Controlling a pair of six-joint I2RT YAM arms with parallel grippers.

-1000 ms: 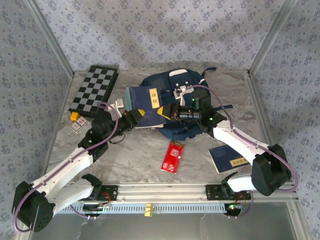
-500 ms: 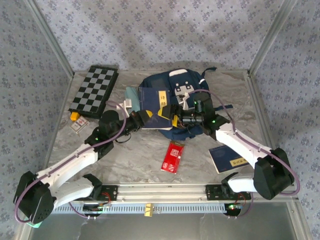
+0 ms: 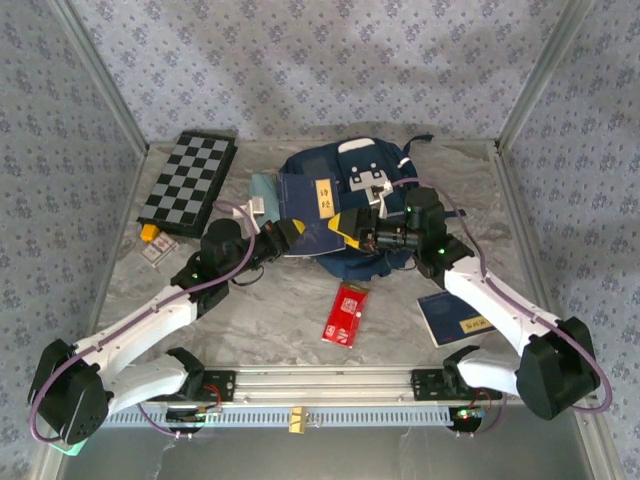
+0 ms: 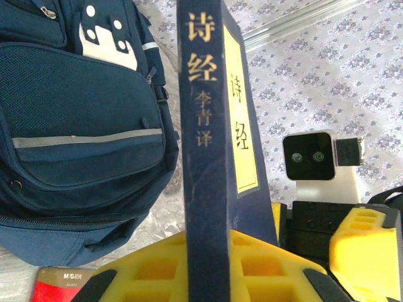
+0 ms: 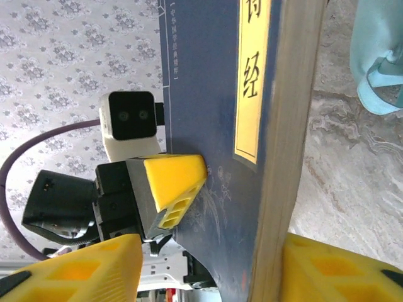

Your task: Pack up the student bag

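One navy bag (image 3: 375,170) lies at the back middle of the surface (image 3: 270,310), its white patches up, to the right of one chessboard (image 3: 190,178) that lies flat at the back left. There are two blue books. The first book (image 3: 303,205), with a yellow title strip on its cover, sits at the bag's left front edge, between the two tools. The left tool (image 3: 285,232) is clamped on its lower end; in the left wrist view the spine rises straight up from between the yellow pads (image 4: 157,270). The right tool (image 3: 352,227) straddles the same book from the other side with its fingers (image 5: 75,267) apart, and the right wrist view shows a gap between one pad and the cover. The second book (image 3: 457,317) lies flat near the right arm, well apart from the bag. One red packet (image 3: 346,313) lies in front of the bag, and one pale teal cloth (image 3: 262,187) lies just left of the first book.
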